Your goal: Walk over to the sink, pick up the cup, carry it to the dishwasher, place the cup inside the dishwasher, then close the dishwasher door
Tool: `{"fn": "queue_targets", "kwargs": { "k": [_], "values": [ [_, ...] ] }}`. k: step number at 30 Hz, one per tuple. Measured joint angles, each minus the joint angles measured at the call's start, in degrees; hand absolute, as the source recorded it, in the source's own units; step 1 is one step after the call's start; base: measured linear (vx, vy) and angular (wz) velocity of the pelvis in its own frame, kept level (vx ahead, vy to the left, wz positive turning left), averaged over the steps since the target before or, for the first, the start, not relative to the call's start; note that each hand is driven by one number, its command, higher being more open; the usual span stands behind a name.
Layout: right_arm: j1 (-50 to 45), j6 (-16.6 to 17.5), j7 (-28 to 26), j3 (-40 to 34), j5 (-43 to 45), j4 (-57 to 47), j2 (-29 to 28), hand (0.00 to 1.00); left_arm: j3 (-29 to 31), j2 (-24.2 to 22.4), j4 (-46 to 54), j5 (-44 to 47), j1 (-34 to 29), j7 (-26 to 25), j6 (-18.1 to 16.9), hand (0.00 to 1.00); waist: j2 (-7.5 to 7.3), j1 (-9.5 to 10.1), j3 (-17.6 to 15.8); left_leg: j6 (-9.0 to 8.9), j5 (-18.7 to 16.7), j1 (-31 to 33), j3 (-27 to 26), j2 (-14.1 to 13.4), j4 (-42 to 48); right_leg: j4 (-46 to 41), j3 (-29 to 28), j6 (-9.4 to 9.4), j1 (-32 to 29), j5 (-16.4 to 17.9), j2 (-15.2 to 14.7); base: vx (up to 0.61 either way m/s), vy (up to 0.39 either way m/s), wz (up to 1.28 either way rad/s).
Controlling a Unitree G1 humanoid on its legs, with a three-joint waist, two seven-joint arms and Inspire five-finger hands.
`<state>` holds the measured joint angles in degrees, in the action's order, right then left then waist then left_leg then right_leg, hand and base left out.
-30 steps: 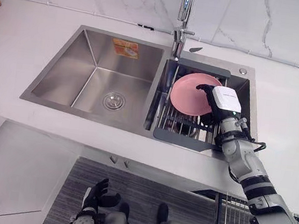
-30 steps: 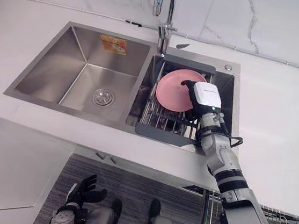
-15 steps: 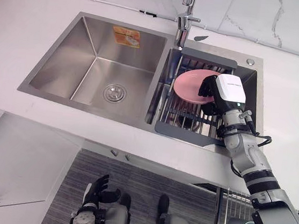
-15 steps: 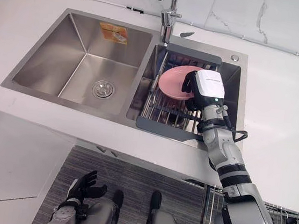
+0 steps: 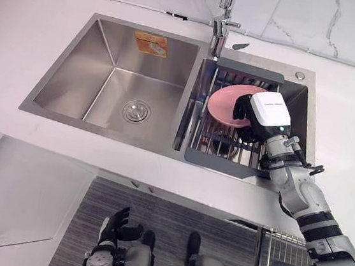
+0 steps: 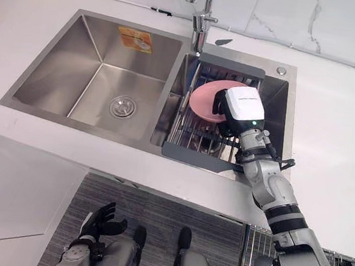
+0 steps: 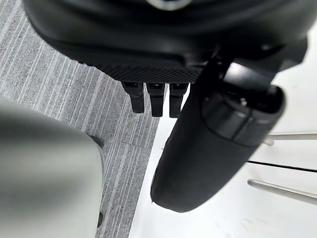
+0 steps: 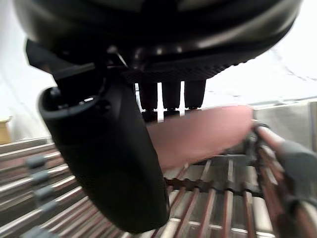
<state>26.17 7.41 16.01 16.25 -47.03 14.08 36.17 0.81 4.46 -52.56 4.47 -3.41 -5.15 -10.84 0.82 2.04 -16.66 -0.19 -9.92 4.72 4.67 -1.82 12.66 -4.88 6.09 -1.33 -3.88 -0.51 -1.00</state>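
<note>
Moved across over the pink plate (image 5: 224, 104) in the sink rack (image 5: 211, 132), right robot hand (image 5: 263, 111) closed on the rim, so grasp begun.

Right hand (image 5: 264, 114) kept about the same height over the rack (image 5: 217, 147) and slid further across the pink plate (image 5: 222, 103). Plate looked tipped flatter than a second earlier.

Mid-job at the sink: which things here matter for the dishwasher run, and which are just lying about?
Job: pink dish on the drain rack in the sink's right basin; right hand over it; dishwasher rack, lower right.
Lying about: tap; left basin with orange sticker; left hand, hanging idle low.
</note>
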Motion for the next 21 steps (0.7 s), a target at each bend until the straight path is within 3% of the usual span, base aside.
{"fn": "queue_targets", "kwargs": {
  "k": [8,21],
  "values": [
    [-3.0,1.7,0.0,1.0,-1.7,-3.7,1.9,0.3,0.1,1.2,-0.4,-0.2,-0.3,0.6,0.1,0.9,-2.48,-0.11,1.5,0.07,0.2,-1.4,-0.6,0.1,-1.0,0.9,-0.9,-0.13,1.1,-0.1,-0.1,0.0,-0.001,-0.02],
    [-11.7,2.3,1.3,-1.3,-1.4,-13.0,2.0,0.3,0.4,1.2,-1.9,-1.3,-1.5,0.6,0.5,0.9,-2.67,-1.41,4.8,0.16,0.5,-4.0,-1.2,0.2,-3.0,2.2,-1.5,-0.3,3.0,-0.2,-0.1,0.0,-0.001,-0.01]
  ]
}}
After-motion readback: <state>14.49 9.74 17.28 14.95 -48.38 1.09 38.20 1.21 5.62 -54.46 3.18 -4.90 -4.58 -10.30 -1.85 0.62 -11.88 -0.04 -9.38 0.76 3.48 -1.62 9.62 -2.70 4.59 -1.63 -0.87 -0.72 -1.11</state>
